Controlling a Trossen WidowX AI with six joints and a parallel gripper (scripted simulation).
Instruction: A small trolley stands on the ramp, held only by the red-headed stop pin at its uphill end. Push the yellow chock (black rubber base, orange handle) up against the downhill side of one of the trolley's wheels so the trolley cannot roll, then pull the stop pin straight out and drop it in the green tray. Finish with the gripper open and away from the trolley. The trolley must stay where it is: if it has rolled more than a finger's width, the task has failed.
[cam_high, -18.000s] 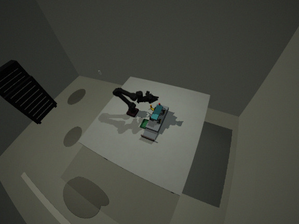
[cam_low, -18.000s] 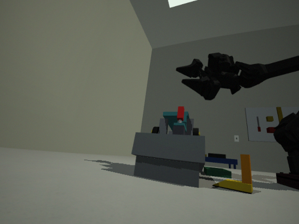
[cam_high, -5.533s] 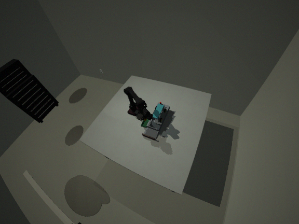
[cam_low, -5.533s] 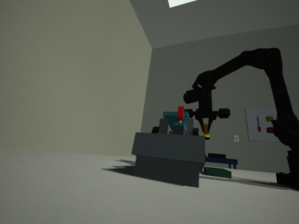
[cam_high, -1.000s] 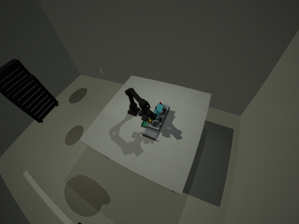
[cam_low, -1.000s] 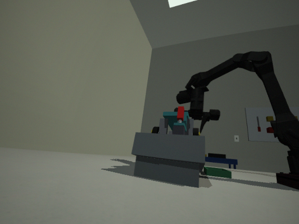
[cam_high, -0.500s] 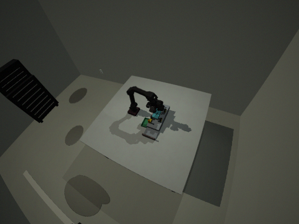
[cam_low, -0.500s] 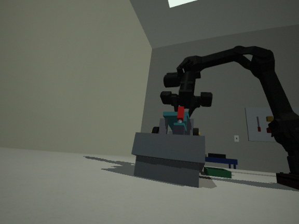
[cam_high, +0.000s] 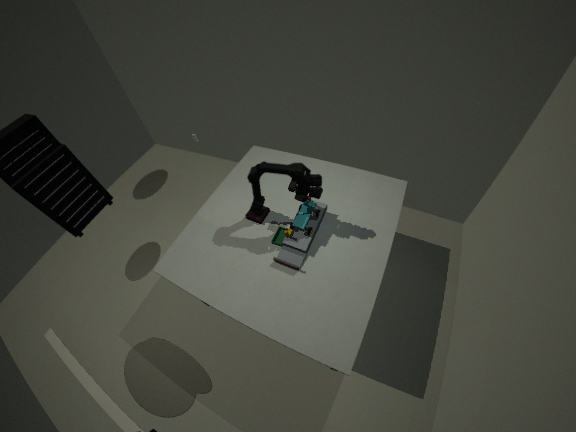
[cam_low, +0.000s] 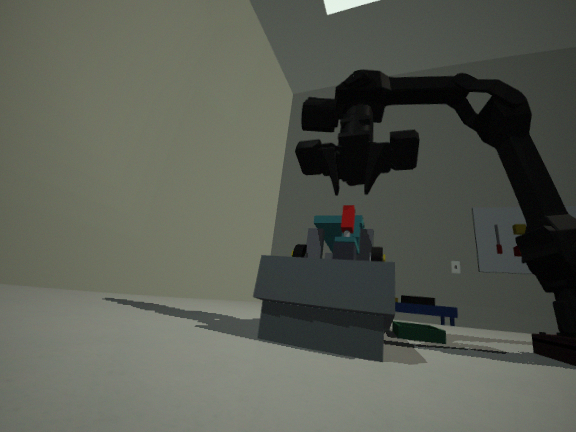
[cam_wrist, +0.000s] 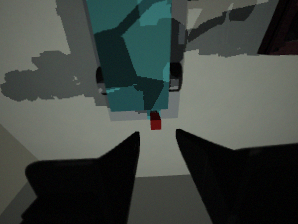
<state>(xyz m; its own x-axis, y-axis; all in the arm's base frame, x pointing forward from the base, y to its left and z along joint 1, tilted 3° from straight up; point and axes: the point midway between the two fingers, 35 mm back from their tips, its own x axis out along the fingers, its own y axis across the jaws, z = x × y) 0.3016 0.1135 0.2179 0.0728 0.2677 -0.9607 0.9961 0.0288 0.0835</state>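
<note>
The teal trolley (cam_high: 302, 216) (cam_low: 325, 220) (cam_wrist: 135, 55) stands on the grey ramp (cam_high: 292, 257) (cam_low: 325, 285). The red-headed stop pin (cam_low: 348, 217) (cam_wrist: 156, 121) sticks up at its uphill end. My gripper (cam_high: 306, 196) (cam_low: 351, 192) (cam_wrist: 157, 134) is open and empty. It hangs a little above the pin, fingers pointing down, one on each side of it and not touching it. The yellow chock (cam_high: 288, 231) sits on the ramp at the trolley's downhill side, by a wheel; whether they touch I cannot tell. It is visible in the top view. The green tray (cam_high: 276, 236) (cam_low: 419, 332) lies beside the ramp.
The arm's base (cam_high: 257, 214) (cam_low: 555, 345) stands on the table next to the tray. A low blue bench (cam_low: 430, 307) shows behind the ramp. A white wall panel (cam_low: 500, 245) hangs at the back. A black rack (cam_high: 50, 175) stands far left off the table.
</note>
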